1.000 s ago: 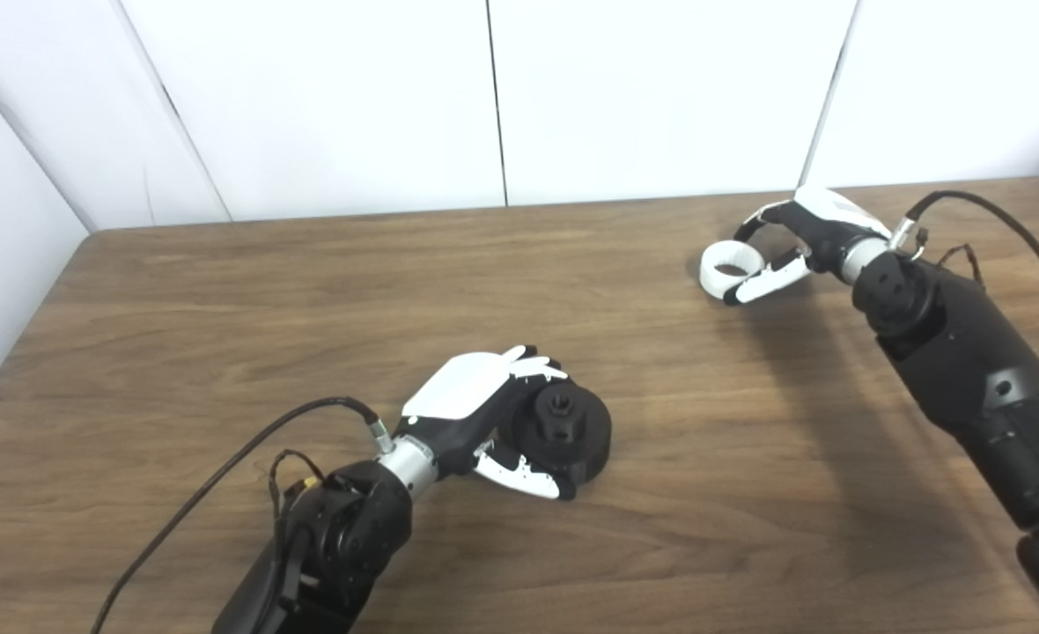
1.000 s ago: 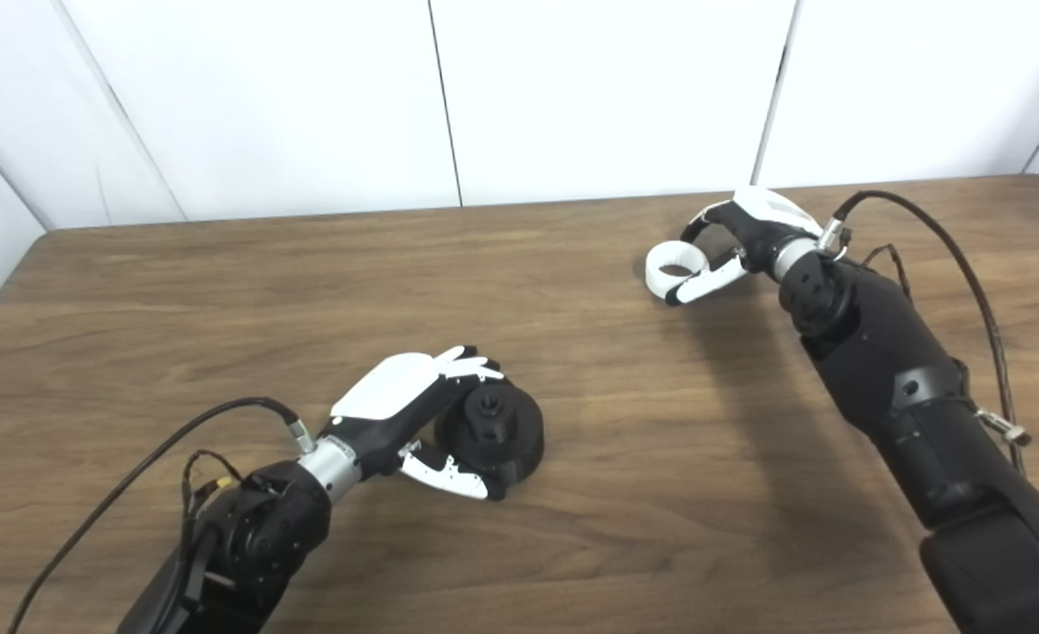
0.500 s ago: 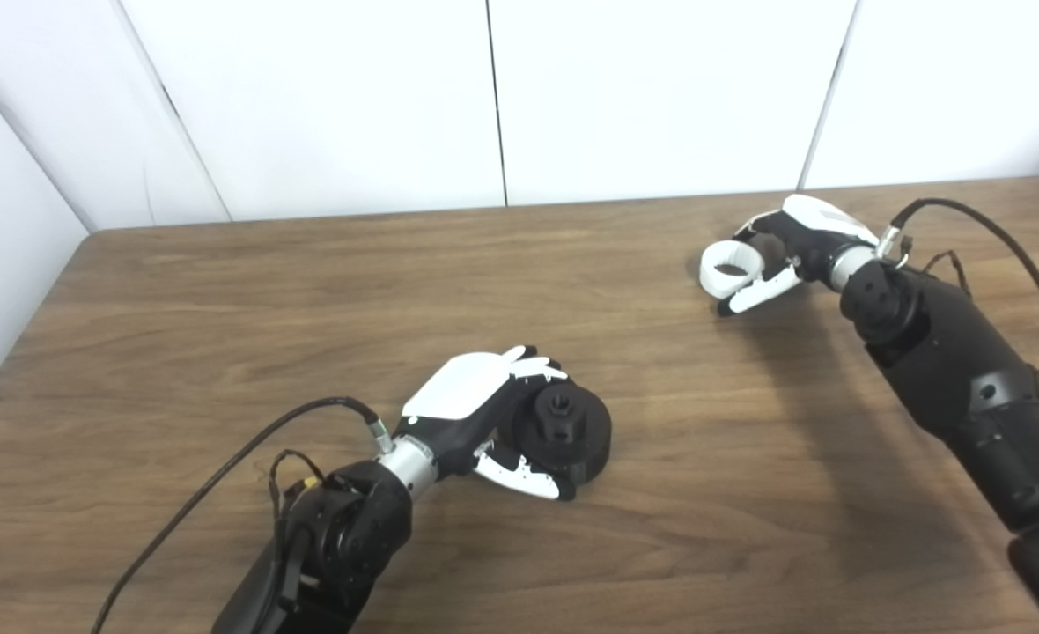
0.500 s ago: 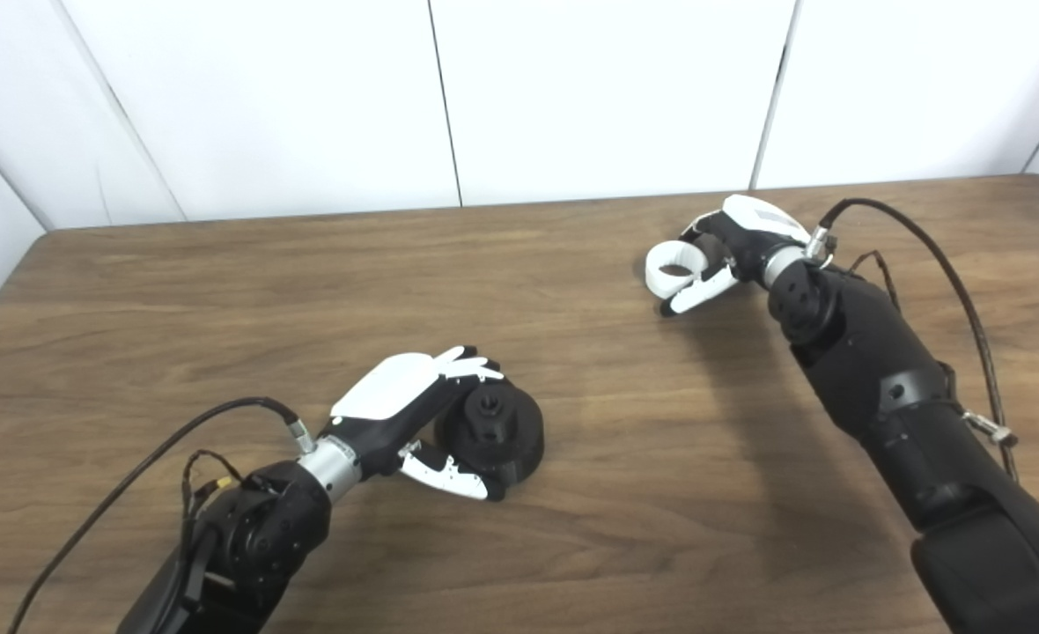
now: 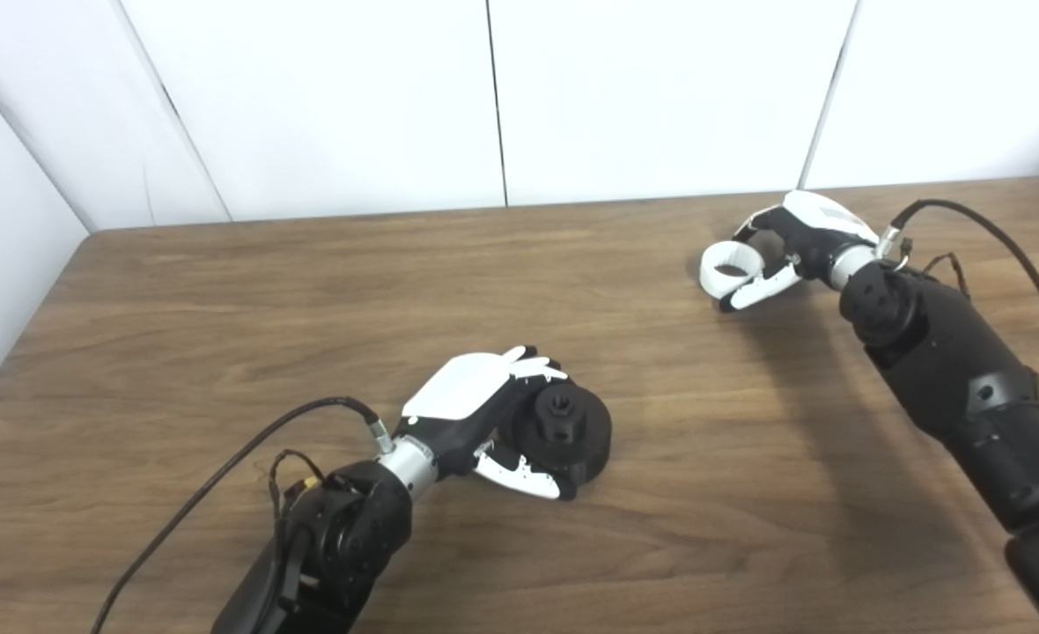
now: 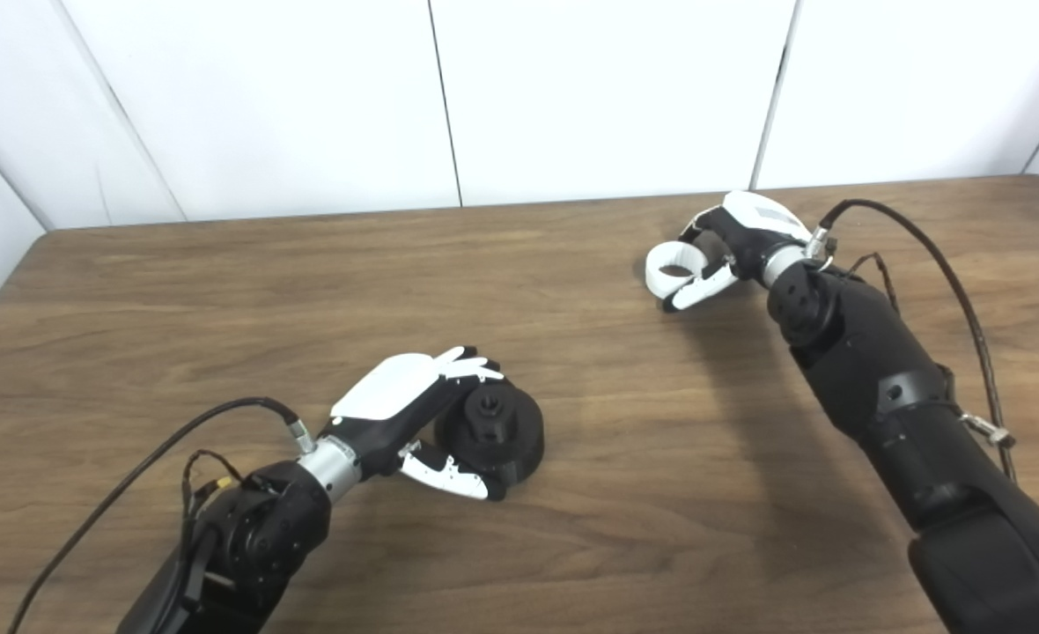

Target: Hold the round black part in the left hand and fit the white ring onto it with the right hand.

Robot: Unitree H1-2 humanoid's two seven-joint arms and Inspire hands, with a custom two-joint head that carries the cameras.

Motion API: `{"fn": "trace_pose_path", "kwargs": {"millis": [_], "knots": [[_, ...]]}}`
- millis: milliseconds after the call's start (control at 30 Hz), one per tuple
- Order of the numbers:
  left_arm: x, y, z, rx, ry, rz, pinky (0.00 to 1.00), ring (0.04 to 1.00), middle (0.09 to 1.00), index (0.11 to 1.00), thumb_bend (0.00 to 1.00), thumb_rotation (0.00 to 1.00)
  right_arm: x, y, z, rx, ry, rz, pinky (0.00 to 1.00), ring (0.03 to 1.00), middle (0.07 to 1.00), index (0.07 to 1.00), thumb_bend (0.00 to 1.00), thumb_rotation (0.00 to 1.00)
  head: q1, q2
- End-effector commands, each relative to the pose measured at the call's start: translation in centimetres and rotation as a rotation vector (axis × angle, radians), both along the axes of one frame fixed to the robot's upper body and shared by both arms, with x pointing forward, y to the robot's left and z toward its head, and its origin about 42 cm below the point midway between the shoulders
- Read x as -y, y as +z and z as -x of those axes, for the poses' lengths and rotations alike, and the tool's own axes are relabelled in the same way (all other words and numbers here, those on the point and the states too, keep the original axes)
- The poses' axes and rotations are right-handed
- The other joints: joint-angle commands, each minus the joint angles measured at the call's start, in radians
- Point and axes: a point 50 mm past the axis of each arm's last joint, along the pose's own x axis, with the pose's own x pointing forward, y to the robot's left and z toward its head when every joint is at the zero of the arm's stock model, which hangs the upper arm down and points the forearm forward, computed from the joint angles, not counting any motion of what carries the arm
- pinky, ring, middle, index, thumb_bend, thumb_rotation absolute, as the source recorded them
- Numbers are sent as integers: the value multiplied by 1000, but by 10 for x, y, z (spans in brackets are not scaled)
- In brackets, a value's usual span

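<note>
1. Wooden worktop [image 5: 220,335]: brown, with white wall panels behind its far edge.
2. Round black part [image 5: 565,432]: lies on the worktop toward the near edge, about midway across; a raised hub at its centre faces up.
3. Left hand [image 5: 475,414]: fingers over the part's far side, thumb along its near side, clasped around it.
4. White ring [image 5: 729,267]: toward the far edge, right of the middle, well apart from the black part.
5. Right hand [image 5: 792,242]: fingers and thumb are closing around the ring; whether the ring touches the worktop cannot be told.
</note>
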Motion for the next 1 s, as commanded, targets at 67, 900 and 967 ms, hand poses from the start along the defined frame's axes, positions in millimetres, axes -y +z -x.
{"fn": "trace_pose_path", "kwargs": {"millis": [67, 900, 967], "knots": [[-3, 1, -1, -13, -1, -18, 925, 988, 921, 797, 1000, 406, -6, 30, -11, 113, 30, -26, 811, 949, 869, 636, 789, 234, 0, 0], [-2, 0, -2, -9, 1, -22, 926, 988, 923, 794, 1000, 399, -6, 41, -7, 148, 38, -66, 797, 930, 859, 492, 523, 154, 1, -1], [-2, 0, -3, -10, 1, -20, 927, 987, 922, 793, 1000, 397, -7, 43, -6, 152, 41, -69, 794, 930, 859, 493, 523, 154, 0, 0]]}}
